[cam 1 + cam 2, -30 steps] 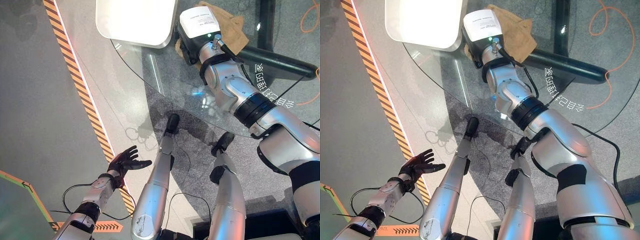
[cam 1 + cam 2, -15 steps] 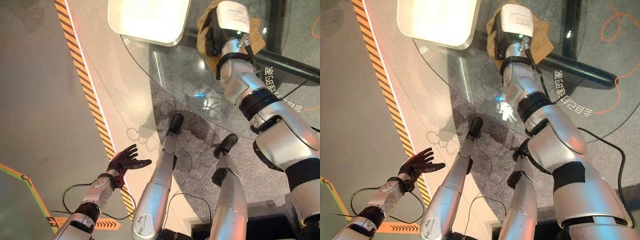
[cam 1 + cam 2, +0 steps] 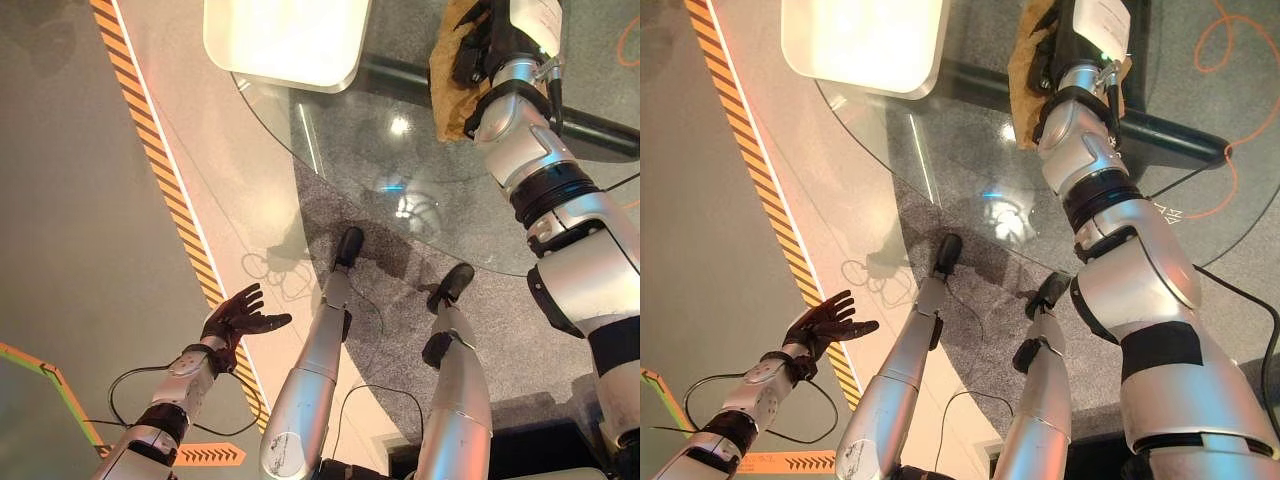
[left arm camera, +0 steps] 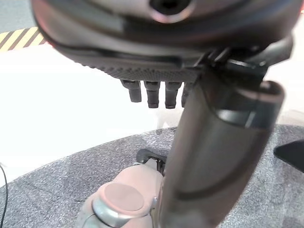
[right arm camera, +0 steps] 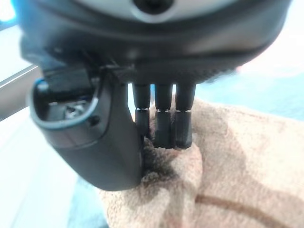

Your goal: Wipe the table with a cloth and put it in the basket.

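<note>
A tan cloth [image 3: 450, 95] lies bunched at the far right of the round glass table [image 3: 400, 190]. My right hand [image 3: 478, 45] is on top of it. In the right wrist view the fingers [image 5: 161, 123] curl down into the cloth [image 5: 237, 166] and pinch a fold against the thumb. A white, rounded-square basket [image 3: 290, 78] stands at the table's far left edge, well to the left of the cloth. My left hand [image 3: 238, 315] hangs open, low over the floor at the near left, away from the table.
A black bar [image 3: 400, 75] runs under the glass behind the basket and cloth. An orange-and-black striped tape line [image 3: 160, 170] crosses the floor on the left. An orange cable [image 3: 1230, 40] loops on the floor at the far right.
My right hand has swept to the right across the far side of the glass with the cloth, which is now bunched into a narrower heap. The left hand has barely shifted.
</note>
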Controlling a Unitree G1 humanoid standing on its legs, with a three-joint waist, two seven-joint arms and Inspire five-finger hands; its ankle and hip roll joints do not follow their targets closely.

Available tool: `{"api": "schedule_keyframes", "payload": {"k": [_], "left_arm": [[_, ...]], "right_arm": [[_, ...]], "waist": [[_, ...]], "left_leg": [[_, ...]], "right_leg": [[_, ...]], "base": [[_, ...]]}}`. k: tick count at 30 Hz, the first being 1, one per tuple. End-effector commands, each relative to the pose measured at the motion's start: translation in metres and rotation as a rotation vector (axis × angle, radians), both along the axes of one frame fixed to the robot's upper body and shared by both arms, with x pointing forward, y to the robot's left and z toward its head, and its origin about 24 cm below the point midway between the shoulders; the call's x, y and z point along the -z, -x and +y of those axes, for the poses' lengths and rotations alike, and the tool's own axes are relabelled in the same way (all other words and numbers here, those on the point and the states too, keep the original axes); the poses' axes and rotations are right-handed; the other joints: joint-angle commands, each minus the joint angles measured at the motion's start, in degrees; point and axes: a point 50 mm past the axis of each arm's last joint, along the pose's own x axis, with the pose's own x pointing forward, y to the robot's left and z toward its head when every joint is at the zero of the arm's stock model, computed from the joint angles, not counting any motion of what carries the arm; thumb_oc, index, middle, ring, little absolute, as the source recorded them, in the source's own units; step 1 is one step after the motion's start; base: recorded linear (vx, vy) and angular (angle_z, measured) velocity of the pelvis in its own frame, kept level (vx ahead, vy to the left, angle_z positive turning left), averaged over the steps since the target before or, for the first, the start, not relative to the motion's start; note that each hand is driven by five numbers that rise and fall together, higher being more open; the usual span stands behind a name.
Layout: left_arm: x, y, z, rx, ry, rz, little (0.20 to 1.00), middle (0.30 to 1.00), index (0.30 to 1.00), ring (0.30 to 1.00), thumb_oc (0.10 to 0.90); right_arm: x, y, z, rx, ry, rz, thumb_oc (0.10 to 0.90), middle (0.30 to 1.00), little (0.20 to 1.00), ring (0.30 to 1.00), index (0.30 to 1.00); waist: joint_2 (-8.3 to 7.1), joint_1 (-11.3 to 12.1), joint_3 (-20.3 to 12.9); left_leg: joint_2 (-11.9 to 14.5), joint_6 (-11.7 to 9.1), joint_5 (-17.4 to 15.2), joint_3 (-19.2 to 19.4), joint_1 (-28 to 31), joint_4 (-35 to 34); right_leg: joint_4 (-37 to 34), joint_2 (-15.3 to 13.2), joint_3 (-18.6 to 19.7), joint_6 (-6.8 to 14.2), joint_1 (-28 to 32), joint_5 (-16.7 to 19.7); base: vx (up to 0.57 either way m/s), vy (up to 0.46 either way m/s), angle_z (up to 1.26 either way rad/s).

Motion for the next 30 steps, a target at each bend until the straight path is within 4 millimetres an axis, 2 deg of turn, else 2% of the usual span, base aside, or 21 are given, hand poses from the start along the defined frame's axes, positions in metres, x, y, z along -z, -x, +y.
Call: {"api": "schedule_keyframes", "payload": {"k": [1,6,10,14,21,22,23,24,30], "left_arm": [[0.014,0.022,0.025,-0.154,0.002,0.041,0.9,0.9,0.9,0.9,0.8],[0.004,0.016,0.028,-0.237,0.049,-0.039,0.9,0.9,0.9,0.9,0.8],[-0.015,0.003,0.033,-0.305,0.074,-0.136,0.9,0.9,0.9,0.9,0.8],[-0.028,-0.005,0.039,-0.353,0.079,-0.192,0.9,0.9,0.9,0.9,0.8],[-0.07,-0.022,0.062,-0.555,0.065,-0.365,0.9,0.9,0.9,0.9,0.8],[-0.07,-0.022,0.062,-0.555,0.065,-0.365,0.9,0.9,0.9,0.9,0.8],[-0.095,-0.03,0.07,-0.62,0.071,-0.458,0.9,0.9,0.9,0.9,0.8],[-0.098,-0.031,0.071,-0.631,0.073,-0.475,0.9,0.9,0.9,0.9,0.8],[-0.163,-0.044,0.07,-0.739,0.093,-0.745,0.9,0.9,0.9,0.9,0.8]], "right_arm": [[-0.014,0.041,-0.126,0.456,0.015,-0.081,0.1,0.3,0.2,0.3,0.3],[-0.021,0.038,-0.11,0.362,0.0,-0.168,0.1,0.3,0.2,0.3,0.3],[-0.021,0.038,-0.095,0.273,-0.004,-0.224,0.1,0.3,0.2,0.3,0.3],[-0.019,0.038,-0.09,0.233,-0.009,-0.244,0.1,0.3,0.2,0.3,0.3],[-0.022,0.039,-0.07,0.131,-0.008,-0.301,0.1,0.3,0.2,0.3,0.3],[-0.022,0.039,-0.07,0.131,-0.008,-0.301,0.1,0.3,0.2,0.3,0.3],[-0.028,0.042,-0.066,0.101,-0.006,-0.328,0.1,0.3,0.2,0.3,0.3],[-0.028,0.042,-0.065,0.095,-0.004,-0.33,0.1,0.3,0.2,0.3,0.3],[-0.022,0.045,-0.052,0.027,0.01,-0.352,0.1,0.3,0.2,0.3,0.3]], "waist": [[2.15,-0.92,-0.96],[1.77,-1.31,-0.96],[1.09,-2.26,-0.96],[0.82,-2.89,-0.96],[0.62,-4.1,-0.96],[0.59,-4.09,-0.96],[0.33,-4.52,-0.96],[0.29,-4.55,-0.96],[-0.29,-5.0,-0.96]], "left_leg": [[2.64,2.05,-4.62,4.81,0.81,3.34],[2.79,1.93,-4.54,5.05,1.2,2.94],[2.8,1.93,-4.52,5.29,1.68,2.47],[2.97,1.91,-4.62,5.61,1.84,2.47],[2.99,1.8,-4.59,6.13,2.07,2.41],[2.99,1.8,-4.59,6.14,2.07,2.41],[2.89,2.06,-2.94,6.4,0.3,2.24],[2.89,2.06,-2.96,6.4,0.35,2.22],[2.6,2.13,-3.19,6.13,0.18,2.53]], "right_leg": [[0.58,1.33,-0.21,0.47,1.69,-1.5],[0.79,1.77,0.16,0.23,1.83,-1.89],[1.04,2.3,0.67,0.03,1.86,-2.25],[1.32,2.52,1.13,-0.1,1.79,-2.56],[2.1,3.09,2.57,-0.42,1.22,-3.14],[2.11,3.08,2.58,-0.42,1.21,-3.15],[1.58,3.07,2.25,-0.96,-0.28,-1.7],[1.59,3.1,2.3,-0.96,-0.26,-1.74],[1.81,3.27,2.64,-0.95,-0.43,-1.94]], "base": [[0.0,0.0,0.0],[-0.01,-0.011,-0.03],[0.0,0.0,0.0],[-0.01,-0.002,-0.09],[0.0,0.008,-0.08],[-0.06,0.007,-0.07],[-0.06,0.006,-0.06],[-0.06,0.002,-0.06],[0.0,-0.038,-0.04]]}}
